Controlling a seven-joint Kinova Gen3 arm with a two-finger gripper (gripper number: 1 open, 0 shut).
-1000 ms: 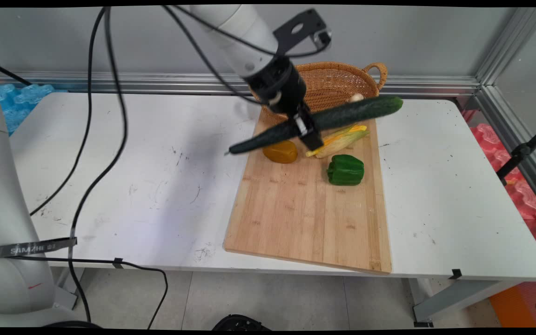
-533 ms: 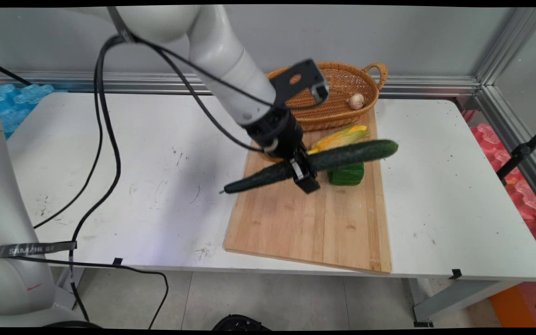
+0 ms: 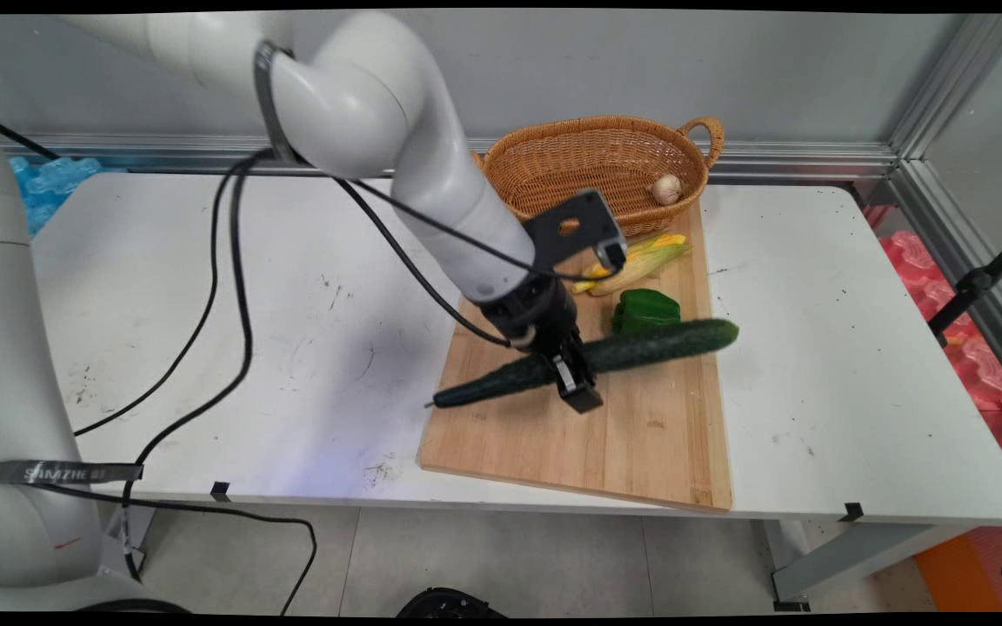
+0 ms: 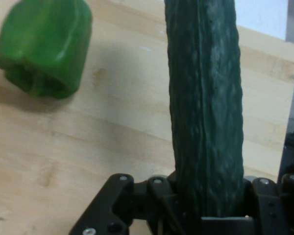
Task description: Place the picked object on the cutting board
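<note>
Cucumber [image 3: 640,349] hangs crosswise in the gripper [image 3: 572,382], whose black fingers are closed on it near mid-length, a little toward the thin end. It sits just above the cutting board [image 3: 588,435], over the board's middle, with its thick end reaching toward the board's right edge and its tapered stem end poking past the left edge over the tabletop [image 3: 292,330]. Whether any part touches the wood cannot be told from the main view.

It looks stiff enough to hold its line without sagging, and probably fairly weighty for its length, so a grip near the balance point (as here) seems the sensible place; the skin appears firm and ridged, which should give the fingers some bite, though too hard a squeeze could bruise it. In the hand view the cucumber [image 4: 206,107] is dark green, long and slightly bumpy, with fine lengthwise ribs.

Just behind it on the board, toward the far right corner, sits a green bell pepper [image 3: 645,310], seen close in the hand view [image 4: 44,46]. Beyond that lies an ear of corn [image 3: 640,261] in its husk, and a wicker basket [image 3: 592,165] stands at the board's far edge with a garlic bulb [image 3: 666,189] inside it.
</note>
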